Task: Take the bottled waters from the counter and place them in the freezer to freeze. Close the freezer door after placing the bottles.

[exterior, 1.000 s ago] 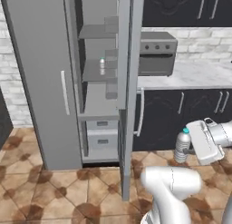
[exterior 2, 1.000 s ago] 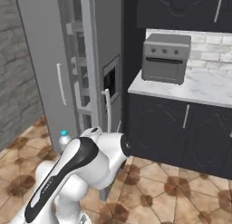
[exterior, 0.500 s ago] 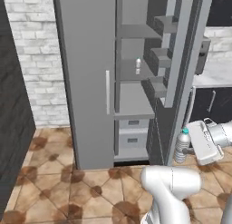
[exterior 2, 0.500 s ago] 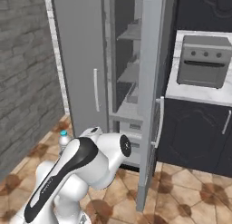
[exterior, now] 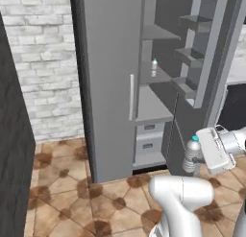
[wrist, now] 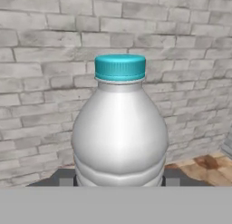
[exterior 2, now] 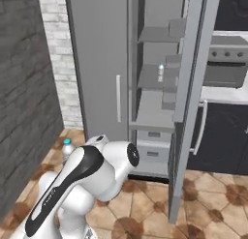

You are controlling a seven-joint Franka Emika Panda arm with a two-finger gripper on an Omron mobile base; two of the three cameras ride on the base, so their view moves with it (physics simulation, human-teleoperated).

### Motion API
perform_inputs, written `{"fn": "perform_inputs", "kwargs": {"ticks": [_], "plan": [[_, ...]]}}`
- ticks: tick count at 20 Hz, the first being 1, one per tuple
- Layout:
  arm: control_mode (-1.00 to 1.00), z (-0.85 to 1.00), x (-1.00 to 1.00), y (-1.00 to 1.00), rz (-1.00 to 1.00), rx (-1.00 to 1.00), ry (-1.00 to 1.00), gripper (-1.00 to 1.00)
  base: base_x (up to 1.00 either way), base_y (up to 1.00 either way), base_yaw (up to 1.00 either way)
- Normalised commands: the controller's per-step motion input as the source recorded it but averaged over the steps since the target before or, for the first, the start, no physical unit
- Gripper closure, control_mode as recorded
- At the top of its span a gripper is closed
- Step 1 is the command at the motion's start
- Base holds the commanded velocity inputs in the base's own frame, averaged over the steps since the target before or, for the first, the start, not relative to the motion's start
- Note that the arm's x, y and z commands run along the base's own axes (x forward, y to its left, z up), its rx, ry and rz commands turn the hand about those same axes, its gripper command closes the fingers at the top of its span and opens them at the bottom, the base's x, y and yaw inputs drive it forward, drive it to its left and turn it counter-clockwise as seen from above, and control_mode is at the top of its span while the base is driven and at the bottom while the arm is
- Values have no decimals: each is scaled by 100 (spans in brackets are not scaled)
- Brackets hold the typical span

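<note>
The gripper [exterior: 196,159] is closed around a water bottle [exterior: 192,154], held upright low beside the open freezer [exterior: 156,94], where another bottle [exterior: 154,67] stands. Swinging it in risks clipping the freezer door [exterior: 204,63].

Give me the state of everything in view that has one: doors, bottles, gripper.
Freezer door: open, swung wide.
Wider fridge door: shut.
Freezer: open, one bottle on a shelf.
Bottle on the shelf: upright, cap on.
Bottle in the gripper: upright, capped, held low outside the freezer.
Gripper: shut on that bottle.
Drawers at the bottom: shut.
</note>
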Motion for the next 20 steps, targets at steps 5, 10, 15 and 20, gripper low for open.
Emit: {"fn": "perform_inputs", "kwargs": {"ticks": [5,10,15,20], "plan": [[100,0,0,0,0,0,0,100,58,66,-49],[100,0,0,0,0,0,0,100,50,74,-37],[100,0,0,0,0,0,0,100,30,49,-20],[100,0,0,0,0,0,0,100,27,1,-6]]}}
